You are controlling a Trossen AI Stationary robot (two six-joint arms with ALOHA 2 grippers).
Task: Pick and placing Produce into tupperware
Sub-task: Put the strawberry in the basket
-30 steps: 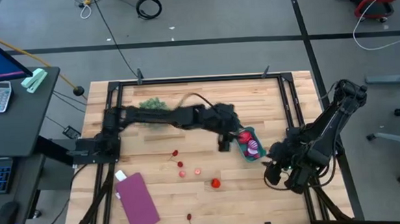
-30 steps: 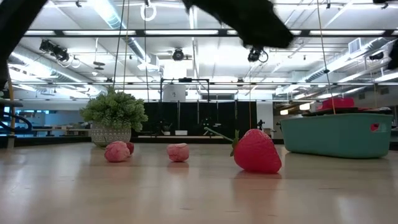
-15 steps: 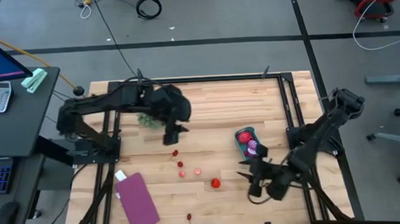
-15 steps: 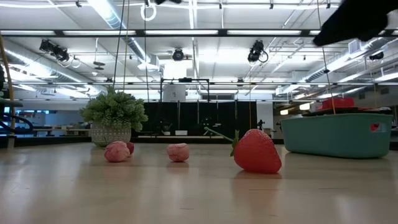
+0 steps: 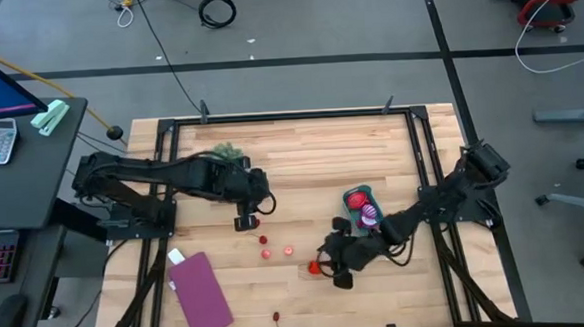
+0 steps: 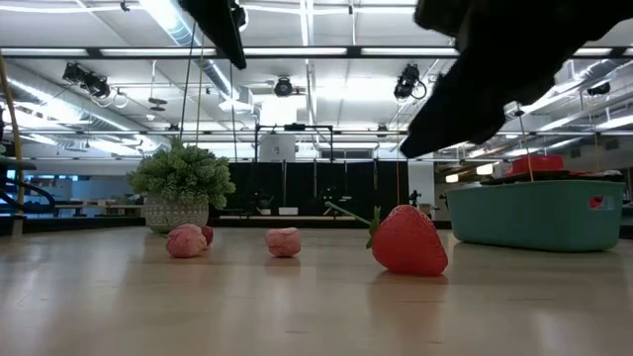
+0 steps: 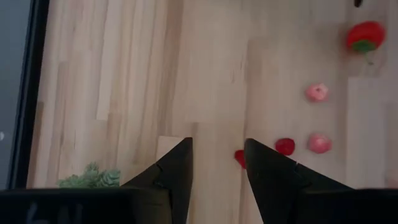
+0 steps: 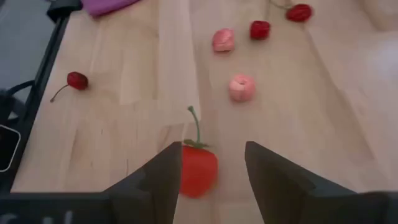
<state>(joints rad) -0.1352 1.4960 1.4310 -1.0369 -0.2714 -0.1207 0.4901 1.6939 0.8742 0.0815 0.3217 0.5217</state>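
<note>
My left gripper (image 5: pixel 245 220) (image 7: pixel 217 163) hangs open above the table's middle left, over two small dark red pieces (image 7: pixel 285 146) (image 5: pixel 256 224). My right gripper (image 5: pixel 337 274) (image 8: pixel 212 149) is open and slants down just above the red strawberry (image 8: pixel 198 171) (image 5: pixel 314 267) (image 6: pixel 407 240), which lies on the wood on its side, ahead between the fingers. Two pink pieces (image 5: pixel 288 251) (image 8: pixel 242 87) lie between the grippers. The teal tupperware (image 5: pixel 362 208) (image 6: pixel 537 213) stands at the right and holds red and purple produce. A cherry (image 5: pixel 278 316) (image 8: pixel 77 79) lies near the front edge.
A bushy green clump (image 5: pixel 223 152) (image 6: pixel 181 183) sits at the far left behind my left arm. A flat purple rectangle (image 5: pixel 200 291) lies at the near left corner. A black frame (image 5: pixel 289 115) borders the table. Bare wood lies between the produce and the far edge.
My left gripper has swung from over the tupperware toward the table's left and now hangs over the small red pieces. My right gripper has come from the table's right edge toward the middle and sunk toward the strawberry. The produce has stayed where it was.
</note>
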